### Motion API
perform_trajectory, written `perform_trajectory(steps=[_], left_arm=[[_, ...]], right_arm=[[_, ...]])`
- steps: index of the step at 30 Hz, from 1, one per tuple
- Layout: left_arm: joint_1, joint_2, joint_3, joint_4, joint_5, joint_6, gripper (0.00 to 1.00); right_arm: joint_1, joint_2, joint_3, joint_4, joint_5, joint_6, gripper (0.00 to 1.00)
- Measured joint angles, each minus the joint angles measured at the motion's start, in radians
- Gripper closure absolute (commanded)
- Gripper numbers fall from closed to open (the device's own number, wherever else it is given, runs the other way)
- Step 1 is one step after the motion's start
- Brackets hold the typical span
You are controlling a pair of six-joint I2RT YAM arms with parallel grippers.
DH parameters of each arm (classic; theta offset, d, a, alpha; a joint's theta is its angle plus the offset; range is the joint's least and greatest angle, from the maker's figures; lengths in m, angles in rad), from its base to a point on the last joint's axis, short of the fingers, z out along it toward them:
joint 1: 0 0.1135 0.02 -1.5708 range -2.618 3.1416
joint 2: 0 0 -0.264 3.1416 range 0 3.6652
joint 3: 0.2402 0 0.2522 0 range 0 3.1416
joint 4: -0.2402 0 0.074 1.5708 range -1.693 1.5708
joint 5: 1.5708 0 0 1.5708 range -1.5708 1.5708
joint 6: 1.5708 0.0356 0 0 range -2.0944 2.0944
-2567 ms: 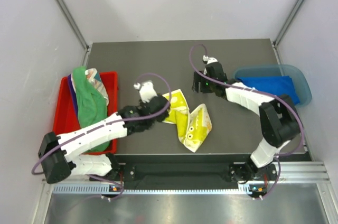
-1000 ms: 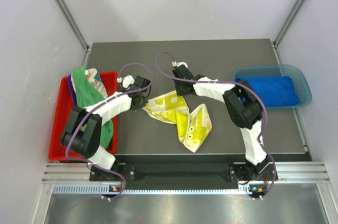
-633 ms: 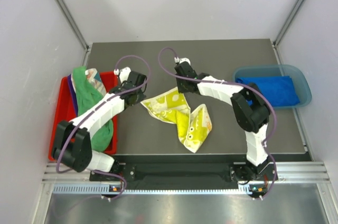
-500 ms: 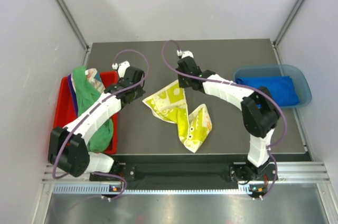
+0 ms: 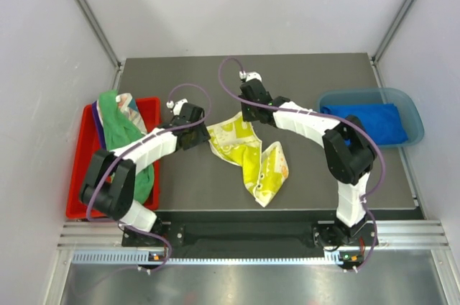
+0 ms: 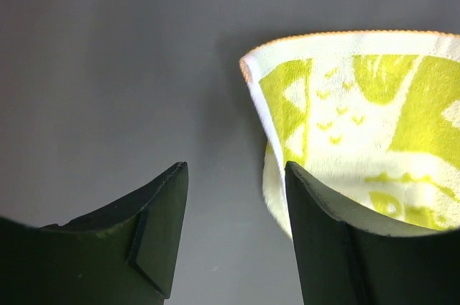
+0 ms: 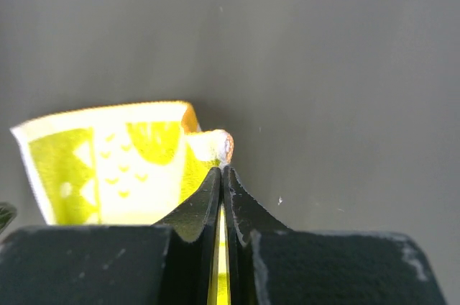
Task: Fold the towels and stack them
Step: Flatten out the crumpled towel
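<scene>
Yellow towel [image 5: 241, 148] lies in the middle of the table [image 5: 323, 75]. It is not flat. Its near end is bunched up and points at the table's near edge. From there its long way runs to the far left.

Next comes the left gripper [image 6: 236, 167]. Its fingers are spread wide and hold nothing. It sits just beside the towel's left corner. In its own view that corner is a little ahead of the gap, more toward the right-hand finger, and the towel's edge runs down behind that finger. The corner is not between the fingers. To take it, this gripper would likely have to go a bit forward and to that side, then close.

A bit farther off is the right gripper [image 7: 223, 170]. Its fingers are pressed together and pinch the towel's far corner. That corner looks lifted a little off the table.

So the left arm is nearer the free corner, and the right arm has the other one. The far edge runs between them.

At the left edge a tray [image 5: 79, 175] holds a green towel [image 5: 122, 139] and more cloths. At the right edge a bin [image 5: 413, 114] holds a blue towel [image 5: 366, 121].
</scene>
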Motion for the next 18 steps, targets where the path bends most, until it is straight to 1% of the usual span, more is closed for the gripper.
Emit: perform_trajectory(steps=[4,9,12,17,18], left_arm=[[0.002,0.077,-0.014,0.093,0.035,-0.013,0.40],[0.010,0.142,-0.005,0.158,0.036,-0.028,0.47],[0.017,0.184,0.009,0.174,0.021,-0.039,0.55],[0.040,0.220,0.027,0.211,0.009,-0.048,0.64],[0.045,0.221,0.027,0.218,0.008,-0.047,0.69]], right_arm=[[0.000,0.009,-0.021,-0.005,0.000,0.000,1.00],[0.000,0.009,-0.025,-0.002,0.000,0.000,1.00],[0.000,0.009,-0.025,0.001,0.000,0.000,1.00],[-0.005,0.009,-0.037,0.005,0.000,0.000,1.00],[-0.006,0.009,-0.038,0.004,0.000,0.000,1.00]])
